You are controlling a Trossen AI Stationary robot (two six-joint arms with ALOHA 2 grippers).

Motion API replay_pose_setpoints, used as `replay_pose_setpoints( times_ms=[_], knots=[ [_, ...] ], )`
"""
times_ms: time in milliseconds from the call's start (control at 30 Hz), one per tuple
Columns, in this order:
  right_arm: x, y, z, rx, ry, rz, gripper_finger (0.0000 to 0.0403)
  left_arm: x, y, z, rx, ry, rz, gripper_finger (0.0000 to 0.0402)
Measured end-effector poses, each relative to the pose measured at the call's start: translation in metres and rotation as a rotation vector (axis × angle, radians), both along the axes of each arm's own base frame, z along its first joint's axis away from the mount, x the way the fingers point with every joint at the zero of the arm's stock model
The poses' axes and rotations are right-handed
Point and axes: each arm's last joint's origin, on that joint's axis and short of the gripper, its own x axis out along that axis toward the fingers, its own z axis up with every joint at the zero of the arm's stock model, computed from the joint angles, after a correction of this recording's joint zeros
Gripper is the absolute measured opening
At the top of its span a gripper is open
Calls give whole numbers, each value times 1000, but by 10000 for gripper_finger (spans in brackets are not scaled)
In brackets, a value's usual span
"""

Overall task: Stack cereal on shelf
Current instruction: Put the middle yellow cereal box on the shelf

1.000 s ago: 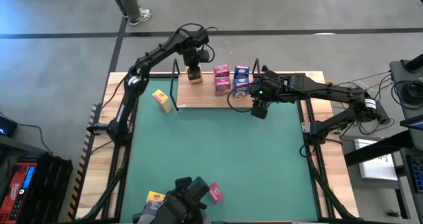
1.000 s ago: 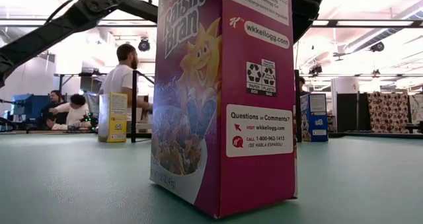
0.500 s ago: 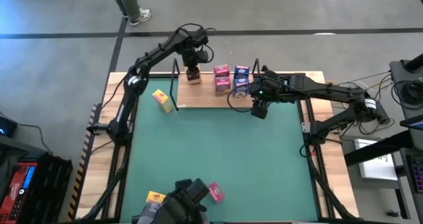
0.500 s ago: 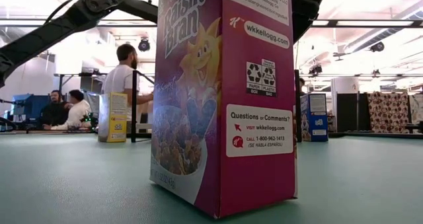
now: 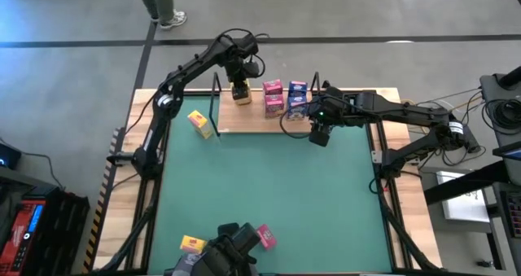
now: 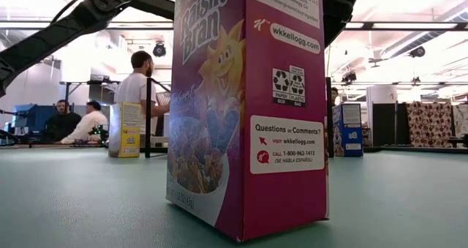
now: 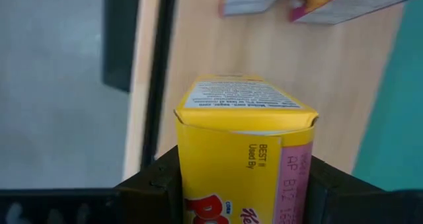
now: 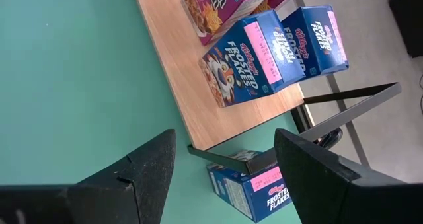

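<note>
The shelf [image 5: 254,123] is a light wooden board with black wire uprights at the table's far edge. Two pink cereal boxes [image 5: 273,97] and two blue ones [image 5: 297,98] stand on it. My left gripper [image 5: 239,90] points down over the shelf's left end, shut on a yellow cereal box [image 7: 241,151]. My right gripper [image 5: 318,135] hangs open by the shelf's right end, with nothing between its fingers [image 8: 152,164]. Another yellow box [image 5: 199,122] stands on the green table left of the shelf. My left gripper pinches the yellow box by its two broad faces [image 7: 188,181], one finger on each. The fingers come from above, pointing down. The box sits upright between them over the wooden board [image 7: 344,85]; whether its lower end rests on the board I cannot tell.
A blue box [image 8: 251,187] lies beyond the shelf's right wire upright [image 8: 344,95]. At the table's near edge stand a yellow box [image 5: 191,243] and a pink box [image 5: 266,237], the pink one filling the low view [image 6: 245,109]. People sit and stand in the room behind.
</note>
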Motion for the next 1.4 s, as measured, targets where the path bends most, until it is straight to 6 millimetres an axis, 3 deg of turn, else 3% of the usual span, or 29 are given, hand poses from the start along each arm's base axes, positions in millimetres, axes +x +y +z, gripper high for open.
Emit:
replay_pose_setpoints(
  times_ms=[600,1100,1400],
  knots=[
    [0,0,0,-1,0,0,244,0,1,-2,15,13,32,181],
    [0,0,0,0,-1,0,244,-5,-11,18,2,-17,43,181],
    [0,0,0,0,-1,0,244,-3,-8,13,23,-3,61,181]
  ],
)
